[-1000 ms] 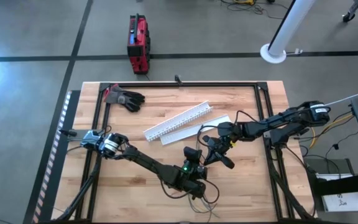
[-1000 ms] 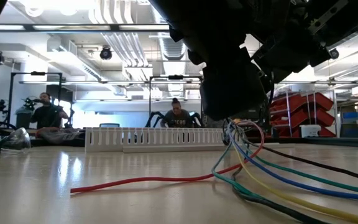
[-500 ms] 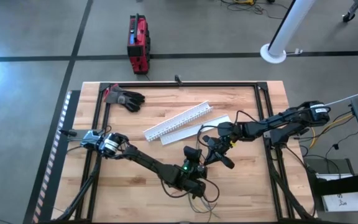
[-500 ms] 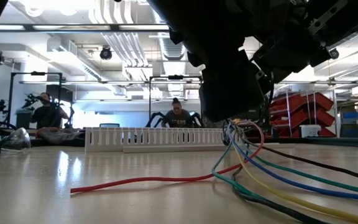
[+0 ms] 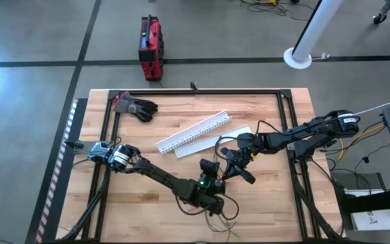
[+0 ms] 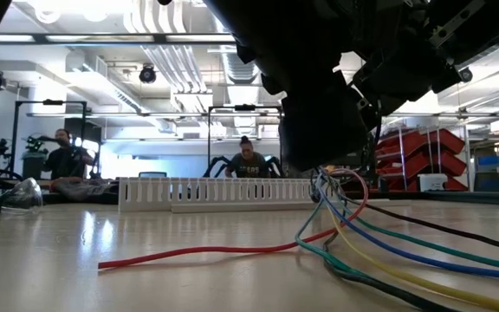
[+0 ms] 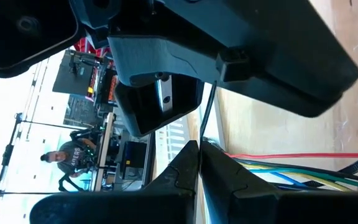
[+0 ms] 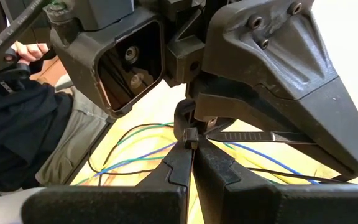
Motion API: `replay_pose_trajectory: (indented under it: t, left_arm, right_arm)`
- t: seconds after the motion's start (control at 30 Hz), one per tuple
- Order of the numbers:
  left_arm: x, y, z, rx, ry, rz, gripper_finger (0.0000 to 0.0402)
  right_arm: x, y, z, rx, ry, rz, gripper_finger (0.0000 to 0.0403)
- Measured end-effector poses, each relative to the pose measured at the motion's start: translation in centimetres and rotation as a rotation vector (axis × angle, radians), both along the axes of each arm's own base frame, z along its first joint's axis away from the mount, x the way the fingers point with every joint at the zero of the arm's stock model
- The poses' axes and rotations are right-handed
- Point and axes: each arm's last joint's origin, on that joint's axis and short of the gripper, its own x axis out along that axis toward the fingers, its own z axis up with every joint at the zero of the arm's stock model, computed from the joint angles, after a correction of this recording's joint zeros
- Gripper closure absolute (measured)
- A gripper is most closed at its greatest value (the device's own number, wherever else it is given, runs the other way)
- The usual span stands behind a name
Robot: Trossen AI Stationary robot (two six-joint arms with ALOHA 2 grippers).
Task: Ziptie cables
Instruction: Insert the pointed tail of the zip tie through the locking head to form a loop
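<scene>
Nothing moved: both tools (image 5: 227,171) seemingly pinched over cables (image 6: 362,234).

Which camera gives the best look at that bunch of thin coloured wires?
The low view: the thin coloured wires fan out across the table, each colour distinct. The high view shows only faint threads; both wrist views catch short stretches behind dark gripper parts.
</scene>
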Motion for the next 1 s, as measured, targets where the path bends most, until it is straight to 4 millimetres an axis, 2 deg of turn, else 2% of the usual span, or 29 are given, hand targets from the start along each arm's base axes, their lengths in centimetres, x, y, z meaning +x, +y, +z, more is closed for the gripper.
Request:
replay_pose_trajectory:
  t: [1.0]
  left_arm:
    - [0.20,-0.27,0.32,0.010,0.000,-0.016,0.0402]
  right_arm:
    - [0.00,0.01,0.01,0.000,-0.001,0.000,0.0403]
